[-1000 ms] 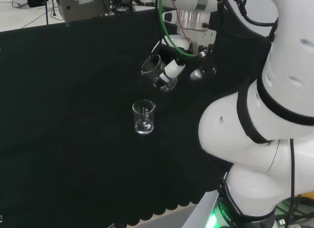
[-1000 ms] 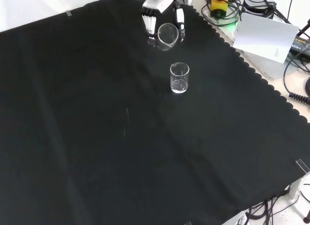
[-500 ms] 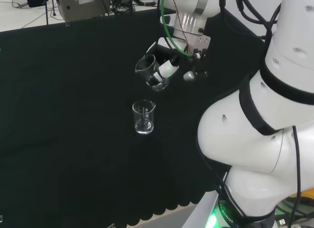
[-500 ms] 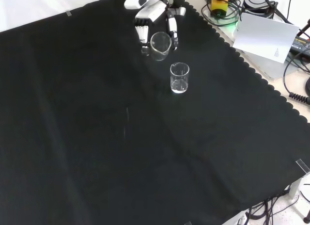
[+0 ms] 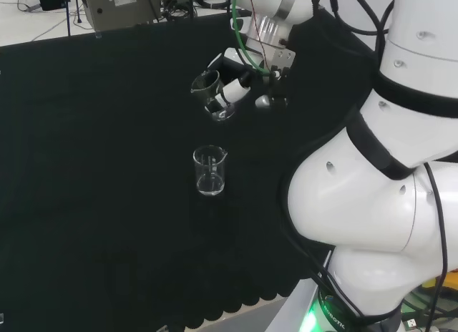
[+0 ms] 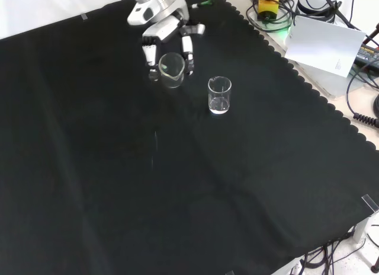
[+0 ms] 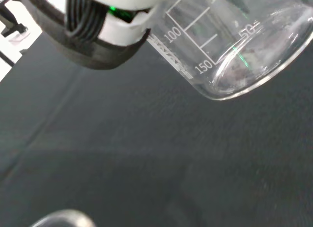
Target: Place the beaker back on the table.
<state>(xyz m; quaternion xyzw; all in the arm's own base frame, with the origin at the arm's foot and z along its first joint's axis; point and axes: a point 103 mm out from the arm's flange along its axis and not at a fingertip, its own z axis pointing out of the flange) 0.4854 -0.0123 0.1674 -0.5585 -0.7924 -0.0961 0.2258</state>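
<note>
Hand grasping a clear beaker, fingers curled round its sides. Beaker tilted, held above the black cloth, not touching it. Second beaker stands upright on cloth nearby, apart from the hand. Wrist view: held beaker close up, graduation marks visible.

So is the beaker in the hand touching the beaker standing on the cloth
Apart. The front view shows black cloth between the held beaker in the hand and the standing beaker.
</note>
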